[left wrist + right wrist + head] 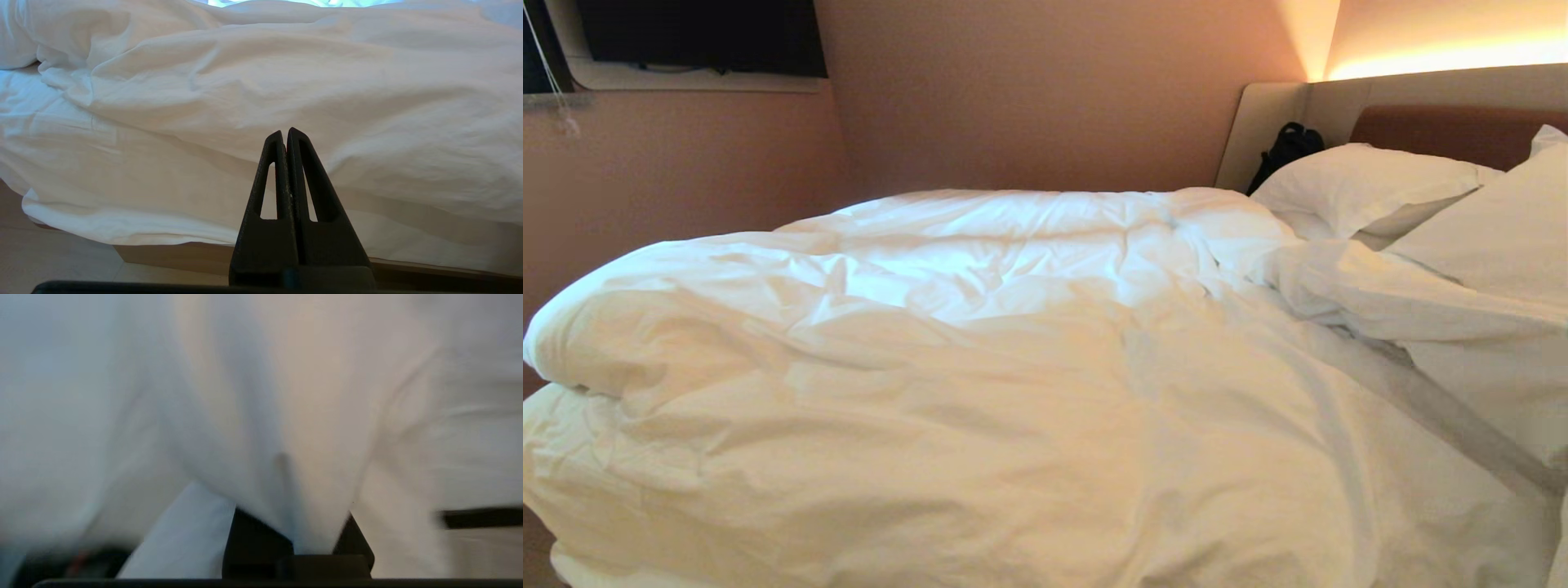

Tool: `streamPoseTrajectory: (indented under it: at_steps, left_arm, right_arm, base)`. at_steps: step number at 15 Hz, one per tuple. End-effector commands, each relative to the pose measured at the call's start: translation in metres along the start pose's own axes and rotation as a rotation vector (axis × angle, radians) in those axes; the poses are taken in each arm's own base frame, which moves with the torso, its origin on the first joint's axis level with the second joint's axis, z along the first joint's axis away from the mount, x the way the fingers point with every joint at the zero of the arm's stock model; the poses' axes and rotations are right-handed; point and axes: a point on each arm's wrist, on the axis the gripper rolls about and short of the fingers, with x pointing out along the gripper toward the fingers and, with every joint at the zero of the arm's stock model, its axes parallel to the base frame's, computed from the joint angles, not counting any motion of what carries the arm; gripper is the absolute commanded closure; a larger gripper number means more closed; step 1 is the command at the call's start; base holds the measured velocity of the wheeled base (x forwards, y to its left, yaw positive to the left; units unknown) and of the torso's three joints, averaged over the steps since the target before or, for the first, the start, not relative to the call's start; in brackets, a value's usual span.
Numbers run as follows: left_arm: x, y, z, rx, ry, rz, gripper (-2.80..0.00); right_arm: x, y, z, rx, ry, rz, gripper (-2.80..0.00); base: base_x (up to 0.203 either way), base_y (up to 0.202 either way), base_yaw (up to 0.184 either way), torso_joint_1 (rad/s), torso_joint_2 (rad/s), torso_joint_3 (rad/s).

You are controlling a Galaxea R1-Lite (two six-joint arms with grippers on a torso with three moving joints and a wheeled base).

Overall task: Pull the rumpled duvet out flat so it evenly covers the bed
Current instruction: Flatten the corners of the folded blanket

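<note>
A: Though buried in cloth, right gripper (296, 539) clamped on a fold of the duvet (947, 367), presumably to drag it flat. Left gripper (285, 136) parked by the near bedside, jaws shut on nothing.

B: And farther off?

A: Puffy, creased white, heaped across the bed (175, 255); bunched short of the pillows (1364, 192), off toward the headboard (1445, 131).

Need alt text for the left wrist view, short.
The left hand, black fingers shut together and empty, points at the side of the rumpled white duvet, which hangs over the bed's tan wooden base. A strip of pale floor shows beside the base.
</note>
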Motion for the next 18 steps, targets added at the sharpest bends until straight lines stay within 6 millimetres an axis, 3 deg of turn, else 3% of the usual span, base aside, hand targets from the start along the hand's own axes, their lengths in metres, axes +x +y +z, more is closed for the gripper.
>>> streamPoseTrajectory:
  at_steps: [1,8,13,18]
  left_arm:
    - [0.000,0.000,0.000,0.000,0.000,0.000,0.00]
    - [0.000,0.000,0.000,0.000,0.000,0.000,0.00]
    - [0.000,0.000,0.000,0.000,0.000,0.000,0.00]
    - [0.000,0.000,0.000,0.000,0.000,0.000,0.00]
  right_arm:
    - [-0.007,0.023,-0.038,0.061,0.177,0.484,0.00]
    - [-0.008,0.046,-0.066,-0.069,0.238,0.641,0.00]
    - [-0.003,0.048,-0.061,-0.076,0.204,0.710,0.00]
    - [0.018,0.051,-0.046,-0.054,0.220,0.738,0.00]
  base:
    - [0.000,0.000,0.000,0.000,0.00,0.000]
    - [0.000,0.000,0.000,0.000,0.00,0.000]
    - [0.000,0.000,0.000,0.000,0.00,0.000]
    - [0.000,0.000,0.000,0.000,0.00,0.000]
